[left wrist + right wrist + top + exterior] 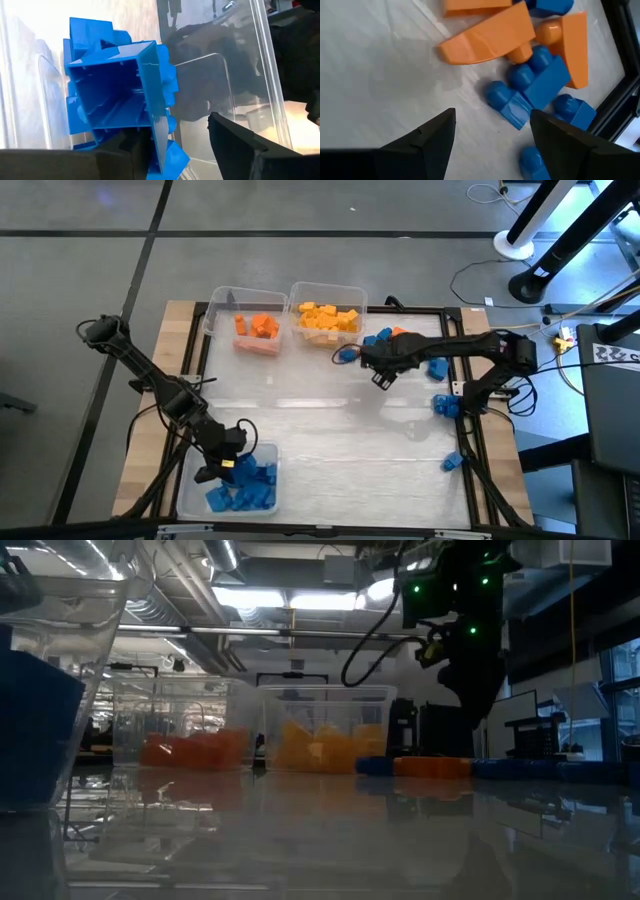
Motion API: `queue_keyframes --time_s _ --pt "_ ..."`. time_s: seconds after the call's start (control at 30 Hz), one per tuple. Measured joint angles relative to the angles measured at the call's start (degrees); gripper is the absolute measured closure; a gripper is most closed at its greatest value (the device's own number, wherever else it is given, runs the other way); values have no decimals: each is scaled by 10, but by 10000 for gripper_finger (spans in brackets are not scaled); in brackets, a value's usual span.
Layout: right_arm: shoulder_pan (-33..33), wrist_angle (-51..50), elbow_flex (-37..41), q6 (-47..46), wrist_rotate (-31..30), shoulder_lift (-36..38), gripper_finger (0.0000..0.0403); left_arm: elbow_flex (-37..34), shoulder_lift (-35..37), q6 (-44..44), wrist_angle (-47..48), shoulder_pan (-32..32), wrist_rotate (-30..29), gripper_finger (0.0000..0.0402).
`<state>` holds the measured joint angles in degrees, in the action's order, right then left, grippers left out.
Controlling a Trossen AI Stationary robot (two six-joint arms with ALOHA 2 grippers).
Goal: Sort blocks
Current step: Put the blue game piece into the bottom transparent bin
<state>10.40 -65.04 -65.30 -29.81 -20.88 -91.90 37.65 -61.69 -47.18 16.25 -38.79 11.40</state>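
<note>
Across the glossy white table (330,440), the open left gripper (228,463) hangs over the blue-brick bin (188,498) while the open right gripper (384,377) nears loose blue and orange bricks (530,85), risking a mixed-colour grab

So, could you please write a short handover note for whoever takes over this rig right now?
Left gripper: open, over the near-left bin, a blue block just ahead of its fingers.
Right gripper: open, empty, above loose blue and orange blocks at the table's far right.
Done: orange blocks in the far-left bin, yellow blocks in the bin beside it, blue blocks in the near-left bin.
Left: the loose pile by the right gripper, plus stray blue blocks along the right edge.
</note>
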Motion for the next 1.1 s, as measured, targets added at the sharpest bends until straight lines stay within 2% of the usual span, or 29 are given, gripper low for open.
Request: queue_keyframes --time_s 0.13,0.57,1.1 --pt "17 0 0 15 3 0 143 0 1 -2 1 0 3 224" --pt "16 2 0 18 16 0 143 0 4 -23 -3 0 26 211" --pt "16 2 0 18 25 -1 143 0 4 -32 -1 0 25 217"
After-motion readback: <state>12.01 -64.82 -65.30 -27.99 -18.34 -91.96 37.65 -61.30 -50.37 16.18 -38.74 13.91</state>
